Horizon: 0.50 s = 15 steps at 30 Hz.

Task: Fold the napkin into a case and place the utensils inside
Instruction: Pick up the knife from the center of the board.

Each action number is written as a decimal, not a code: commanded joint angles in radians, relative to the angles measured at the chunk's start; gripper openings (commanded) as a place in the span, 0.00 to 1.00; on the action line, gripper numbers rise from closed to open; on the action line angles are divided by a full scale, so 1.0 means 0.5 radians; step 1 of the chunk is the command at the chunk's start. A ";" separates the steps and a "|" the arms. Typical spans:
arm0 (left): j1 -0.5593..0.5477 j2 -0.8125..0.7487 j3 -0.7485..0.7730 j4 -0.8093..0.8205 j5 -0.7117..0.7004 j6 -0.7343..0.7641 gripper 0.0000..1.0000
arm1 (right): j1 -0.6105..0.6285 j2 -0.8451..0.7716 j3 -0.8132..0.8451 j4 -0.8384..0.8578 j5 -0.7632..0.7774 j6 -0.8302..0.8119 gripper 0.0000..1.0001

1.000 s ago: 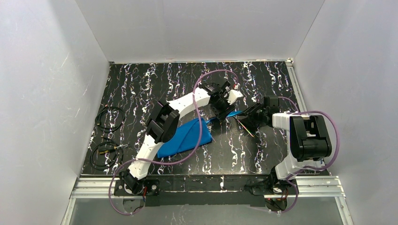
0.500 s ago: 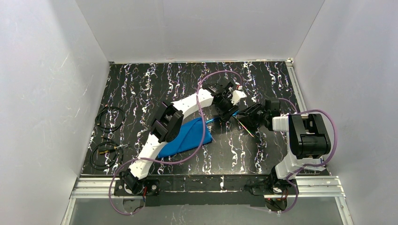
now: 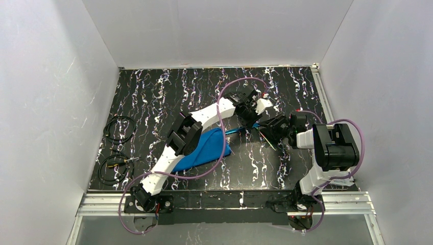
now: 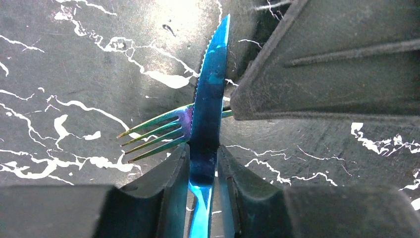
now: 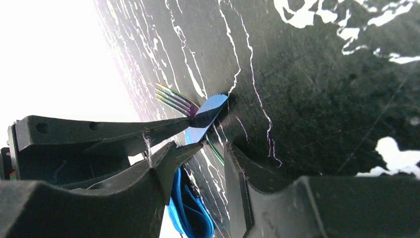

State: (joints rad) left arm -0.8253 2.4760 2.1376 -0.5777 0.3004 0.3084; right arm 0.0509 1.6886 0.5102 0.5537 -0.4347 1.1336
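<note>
Right now the left claw is pinched closed on the blade of a shiny blue metal knife with a serrated edge, one black finger pressed against each edge, and the pointed tip sticks out well past the fingertips. Just behind that blade, in the left wrist view, a slim blue-green fork with a pinkish neck crosses it, its four tines pointing left over the black, white-veined marble desk. Its handle disappears behind a broad black finger of the right claw. From the right wrist camera that claw's jaws stand partly apart with the fork's thin green handle running through the gap, but I cannot tell whether they actually grip it. Seen from above, the two claws meet right of the desk's middle. The bright blue cloth napkin, folded into a flat wedge-shaped case, lies on the desk to their left, partly under the left arm. The knife's handle end reaches back to just beside the case's upper right corner; whether they touch I cannot tell. Two coils of black cable lie close together at the desk's left edge
</note>
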 commanded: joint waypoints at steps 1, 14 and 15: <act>-0.058 0.089 -0.050 -0.147 0.078 0.002 0.22 | 0.024 0.153 -0.239 -0.334 0.127 -0.072 0.50; -0.062 0.049 -0.028 -0.164 0.309 -0.106 0.03 | 0.063 0.190 -0.294 -0.150 0.217 -0.013 0.51; -0.059 0.050 -0.029 -0.161 0.326 -0.116 0.03 | 0.061 0.190 -0.300 -0.134 0.235 -0.007 0.51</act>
State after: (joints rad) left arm -0.8463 2.4783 2.1376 -0.5797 0.3855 0.2886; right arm 0.0658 1.6985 0.4305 0.7013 -0.4553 1.1877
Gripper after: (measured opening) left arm 0.214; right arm 0.499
